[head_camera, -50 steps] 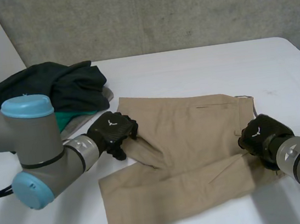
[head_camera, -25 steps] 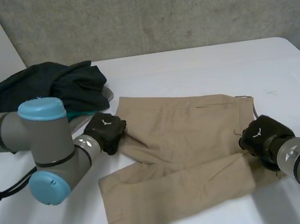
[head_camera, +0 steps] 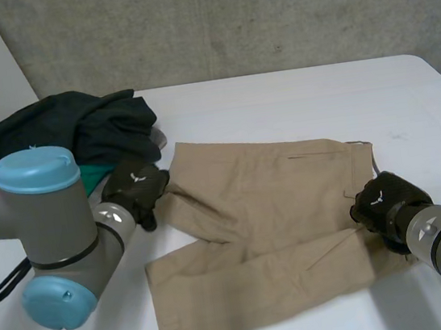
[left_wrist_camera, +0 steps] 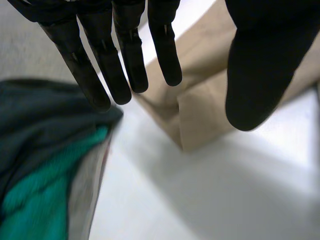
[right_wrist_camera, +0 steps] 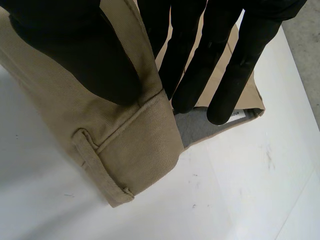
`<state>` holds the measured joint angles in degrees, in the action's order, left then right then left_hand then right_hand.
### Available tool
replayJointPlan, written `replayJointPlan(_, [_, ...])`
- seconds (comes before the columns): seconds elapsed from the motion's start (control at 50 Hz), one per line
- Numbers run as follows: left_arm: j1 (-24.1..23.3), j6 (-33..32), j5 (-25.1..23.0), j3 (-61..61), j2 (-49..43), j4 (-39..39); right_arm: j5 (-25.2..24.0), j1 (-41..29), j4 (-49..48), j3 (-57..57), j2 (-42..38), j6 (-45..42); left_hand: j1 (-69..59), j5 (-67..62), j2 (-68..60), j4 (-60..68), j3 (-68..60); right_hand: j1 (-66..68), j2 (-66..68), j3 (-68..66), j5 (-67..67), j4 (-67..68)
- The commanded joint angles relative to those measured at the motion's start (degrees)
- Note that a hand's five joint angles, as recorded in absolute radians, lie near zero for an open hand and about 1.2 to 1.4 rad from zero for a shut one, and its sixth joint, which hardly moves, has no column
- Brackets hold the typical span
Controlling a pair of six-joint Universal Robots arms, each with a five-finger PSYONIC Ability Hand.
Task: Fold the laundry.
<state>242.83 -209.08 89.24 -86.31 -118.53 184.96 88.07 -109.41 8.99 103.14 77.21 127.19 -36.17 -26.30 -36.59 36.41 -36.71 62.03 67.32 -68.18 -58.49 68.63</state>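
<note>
Khaki shorts [head_camera: 275,207] lie spread on the white table [head_camera: 293,98], legs toward the left and waistband toward the right. My left hand [head_camera: 136,194] hovers just off the far leg's hem, open, fingers straight and thumb apart, holding nothing. In the left wrist view a folded corner of the shorts [left_wrist_camera: 200,115] lies on the table below the left hand's fingers [left_wrist_camera: 125,55]. My right hand [head_camera: 384,200] is at the waistband end. The right wrist view shows its thumb [right_wrist_camera: 75,45] and fingers pinching the waistband of the shorts [right_wrist_camera: 125,145].
A pile of dark clothes [head_camera: 77,127] with a green and a grey piece beneath sits at the table's back left, close behind my left hand. The same pile [left_wrist_camera: 45,120] lies beside that hand's fingertips. Bare table extends behind and to the right of the shorts.
My left hand, already open, moved away from the leg fold and drew back to the left, off the shorts. The fold settled lower. The right hand kept its grip and place.
</note>
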Motion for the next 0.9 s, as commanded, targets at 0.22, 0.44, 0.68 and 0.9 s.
replayJointPlan(0.22, [0.98,-0.37,-8.82,7.3,-10.84,1.28,-0.09,0.6,-0.11,0.22,-0.04,0.08,-4.99,-4.87,-4.57,4.76,-4.45,17.97,12.68,-11.82,-11.51,11.37])
replayJointPlan(0.44, [1.6,-0.45,-8.2,8.09,-11.9,1.72,-0.09,0.51,-0.11,0.3,-0.04,0.43,-43.83,-43.7,-43.4,43.59,-43.29,17.97,12.68,-11.82,-11.51,11.37])
replayJointPlan(0.68, [1.69,-0.45,0.41,1.15,-4.79,1.19,0.0,0.51,-0.11,0.3,0.05,0.43,-43.83,-43.7,-43.41,43.59,-43.29,17.97,12.68,-11.82,-11.51,11.37])
replayJointPlan(0.9, [1.42,-0.1,2.7,-2.45,-2.06,1.62,0.0,0.25,-0.11,0.39,0.31,0.52,-43.83,-43.7,-43.41,43.59,-43.29,17.97,12.68,-11.82,-11.51,11.37])
